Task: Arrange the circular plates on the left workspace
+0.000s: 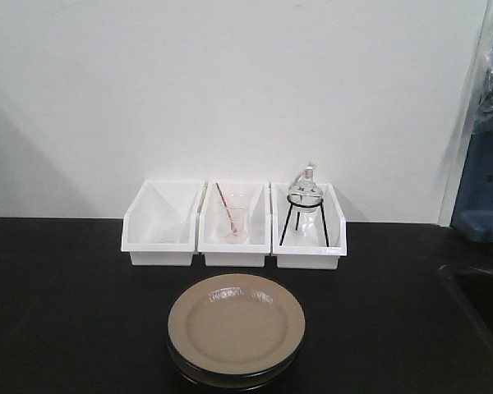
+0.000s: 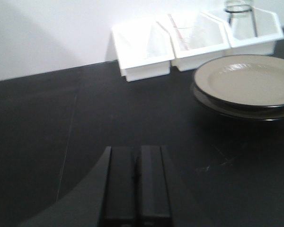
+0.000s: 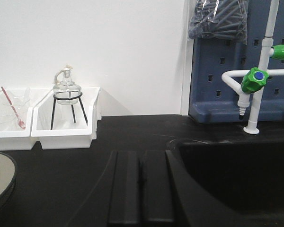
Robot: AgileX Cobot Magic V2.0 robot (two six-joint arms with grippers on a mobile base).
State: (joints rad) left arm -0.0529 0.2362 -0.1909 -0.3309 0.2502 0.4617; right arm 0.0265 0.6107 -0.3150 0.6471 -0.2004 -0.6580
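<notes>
Glossy beige circular plates [image 1: 236, 330] sit stacked, one on the other, at the near middle of the black surface [image 1: 57, 304], just in front of three white bins [image 1: 233, 225]. They look stiff, slick and breakable, fairly weighty; the raised rim is the likely place to pinch, from the edge. The left gripper [image 2: 137, 182] hovers low over bare surface, well left of the stack, jaws pressed together and empty. The right gripper [image 3: 141, 187] likewise shows jaws closed on nothing, beside the sink [image 3: 236, 175].
</notes>
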